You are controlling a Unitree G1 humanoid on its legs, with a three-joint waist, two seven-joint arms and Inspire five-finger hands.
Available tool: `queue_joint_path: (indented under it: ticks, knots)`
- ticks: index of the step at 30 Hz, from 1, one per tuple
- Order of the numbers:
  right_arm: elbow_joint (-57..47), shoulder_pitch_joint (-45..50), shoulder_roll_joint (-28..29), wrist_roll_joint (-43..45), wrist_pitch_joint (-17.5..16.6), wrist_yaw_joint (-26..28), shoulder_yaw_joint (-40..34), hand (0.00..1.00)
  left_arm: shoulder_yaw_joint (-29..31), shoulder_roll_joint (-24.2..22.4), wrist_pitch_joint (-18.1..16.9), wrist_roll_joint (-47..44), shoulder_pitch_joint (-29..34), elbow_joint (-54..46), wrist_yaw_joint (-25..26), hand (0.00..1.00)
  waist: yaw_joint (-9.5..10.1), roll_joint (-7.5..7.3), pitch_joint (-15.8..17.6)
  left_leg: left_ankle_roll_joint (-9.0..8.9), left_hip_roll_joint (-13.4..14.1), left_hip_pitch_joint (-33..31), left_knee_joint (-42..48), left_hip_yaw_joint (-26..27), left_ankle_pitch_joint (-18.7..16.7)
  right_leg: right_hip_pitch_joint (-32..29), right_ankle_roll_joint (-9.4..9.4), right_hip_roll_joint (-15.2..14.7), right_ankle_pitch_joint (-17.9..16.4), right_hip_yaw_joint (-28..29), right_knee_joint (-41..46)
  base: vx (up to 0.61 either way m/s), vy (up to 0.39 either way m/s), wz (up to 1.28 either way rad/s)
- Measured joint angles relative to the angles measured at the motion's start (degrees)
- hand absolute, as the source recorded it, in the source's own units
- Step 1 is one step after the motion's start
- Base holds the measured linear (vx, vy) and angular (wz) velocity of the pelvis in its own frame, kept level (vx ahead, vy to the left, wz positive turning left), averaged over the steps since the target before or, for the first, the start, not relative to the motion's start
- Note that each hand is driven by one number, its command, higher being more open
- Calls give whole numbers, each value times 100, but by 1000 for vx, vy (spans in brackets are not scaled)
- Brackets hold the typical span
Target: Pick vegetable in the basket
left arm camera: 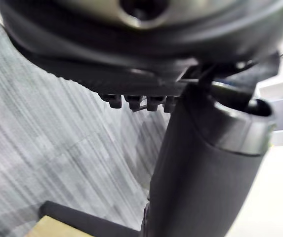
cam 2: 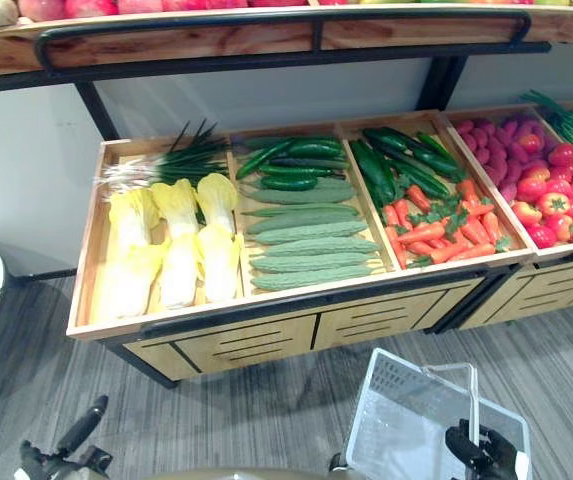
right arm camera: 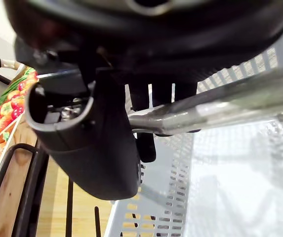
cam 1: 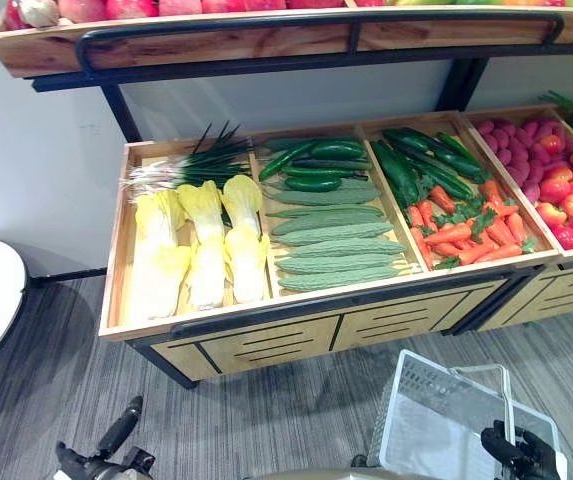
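White basket (cam 1: 394,415) near right, edge-cropped | right hand (cam 1: 519,455) clamped on its handle (right arm camera: 220,106) | left hand (cam 1: 94,466) cropped, grip unreadable

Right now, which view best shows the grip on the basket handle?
The right wrist view: up close, the right hand curls its fingers round the handle above the basket. Both eye views show that hand small at the bottom edge, on the handle. The left wrist view faces the floor.
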Motion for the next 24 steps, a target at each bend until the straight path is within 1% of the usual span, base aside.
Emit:
queue_joint_path:
  ticks: [1,4,8,11,14,18,21,24]
  knots:
    - [79,10,63,-127,-1,-25,-3,0,46,10,-43,109,-8,-143,71,100,60,-51,-85,2,-13,13,-31,-2,2,15,21,-17,-15,-25,-3,41,37,8]
    - [142,-14,124,-296,-1,-28,7,0,39,13,-63,178,-53,-413,116,100,95,-114,-122,6,-52,16,-31,-27,7,64,48,-68,-31,-94,-11,29,31,13]
    - [174,-139,126,-455,-5,-28,25,0,38,79,-62,340,-114,-1005,156,100,125,-89,-149,11,-132,25,-23,-27,9,93,94,-153,-45,-120,-10,30,43,6]
    - [245,-206,126,-576,-13,-31,37,0,28,178,-62,420,-120,-1356,97,100,133,-83,-151,11,-133,26,-21,-28,9,98,96,-153,-47,-120,-14,0,0,0]
    - [250,-220,126,-664,-15,-36,80,0,3,313,-61,742,-143,-1859,16,100,165,-75,-152,11,-132,27,-16,-32,9,100,96,-149,-47,-119,-16,0,0,0]
    - [257,-219,124,-665,-31,-36,94,0,-250,636,-41,894,-220,-2171,-308,100,183,-51,-166,18,-133,29,6,-32,4,103,95,-146,-47,-107,-14,0,0,0]
    - [287,-219,101,-665,-69,-29,153,0,-515,779,124,1071,-319,-2174,-530,100,178,-35,-174,35,-132,25,32,-27,-6,101,94,-141,-46,-91,-13,0,0,0]
    - [377,-254,66,-664,-111,-20,170,0,-798,859,277,1243,-417,-2169,-617,100,159,-35,-173,43,-132,25,40,-13,-12,96,93,-136,-43,-74,-14,-1,2,-1]
